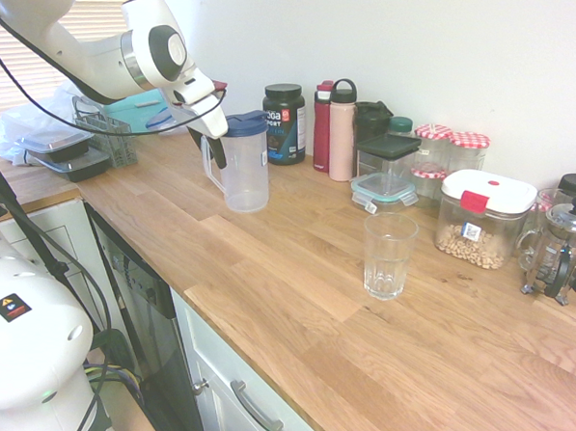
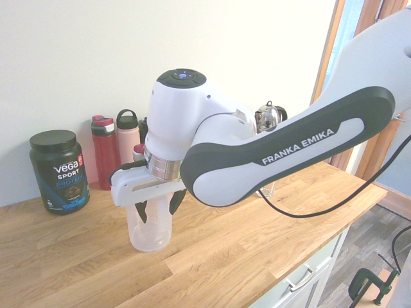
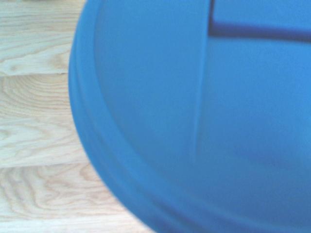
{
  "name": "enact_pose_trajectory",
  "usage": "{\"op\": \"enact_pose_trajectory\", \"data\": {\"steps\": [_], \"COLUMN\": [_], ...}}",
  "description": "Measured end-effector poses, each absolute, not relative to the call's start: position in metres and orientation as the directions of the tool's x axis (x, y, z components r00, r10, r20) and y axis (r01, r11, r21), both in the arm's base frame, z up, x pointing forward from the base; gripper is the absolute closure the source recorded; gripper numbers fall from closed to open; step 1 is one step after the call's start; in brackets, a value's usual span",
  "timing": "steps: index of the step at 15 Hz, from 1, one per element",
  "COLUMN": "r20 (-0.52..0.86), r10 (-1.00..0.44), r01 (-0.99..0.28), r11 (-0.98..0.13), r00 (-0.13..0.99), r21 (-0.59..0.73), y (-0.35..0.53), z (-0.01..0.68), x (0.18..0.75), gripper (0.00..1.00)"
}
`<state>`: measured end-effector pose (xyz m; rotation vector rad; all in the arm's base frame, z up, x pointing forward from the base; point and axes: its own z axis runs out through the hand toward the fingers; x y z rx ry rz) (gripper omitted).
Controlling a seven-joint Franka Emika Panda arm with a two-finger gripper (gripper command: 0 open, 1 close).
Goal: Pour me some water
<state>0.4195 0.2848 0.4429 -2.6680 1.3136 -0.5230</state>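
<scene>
Pitcher: the clear pitcher [image 1: 245, 174] stands upright on the wooden counter [image 1: 263, 289], its long axis vertical; whether there is water in it, I cannot tell.
Lid: the blue lid [image 3: 146, 97] sits on top and fills most of the wrist view.
Handle: the pitcher's handle [image 1: 209, 169] is on its left side in the first exterior view, the side where the arm comes in.
Gripper from pitcher: the gripper [image 2: 158, 217] is right at the pitcher's upper part, its hand above and its fingers pointing down; the pitcher lies just below and beside it.
Fingers: spread apart, with a clear gap between the tips; no firm grip shows. Whether the handle lies between them, I cannot tell.
Glass: the drinking glass [image 1: 387, 259] stands upright and seems empty, well apart from the pitcher, further along the counter towards the French press [image 1: 560, 249].
Coming move: probably to close on the handle; this turns on the fingers straddling it, rather than one pushing against the pitcher's wall.
Risk: an off-centre squeeze could twist or tip the pitcher.
</scene>
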Motion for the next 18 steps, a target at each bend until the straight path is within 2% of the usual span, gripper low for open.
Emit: {"op": "enact_pose_trajectory", "data": {"steps": [14,18], "r20": [0.272,0.25], "r10": [-0.773,-0.781], "r01": [-0.721,-0.718], "r11": [-0.633,-0.625], "r00": [0.573,0.573], "r21": [-0.281,-0.305], "y": [0.287,0.261], "z": [0.446,0.469], "x": [0.419,0.416], "gripper": [1.0,1.0]}}
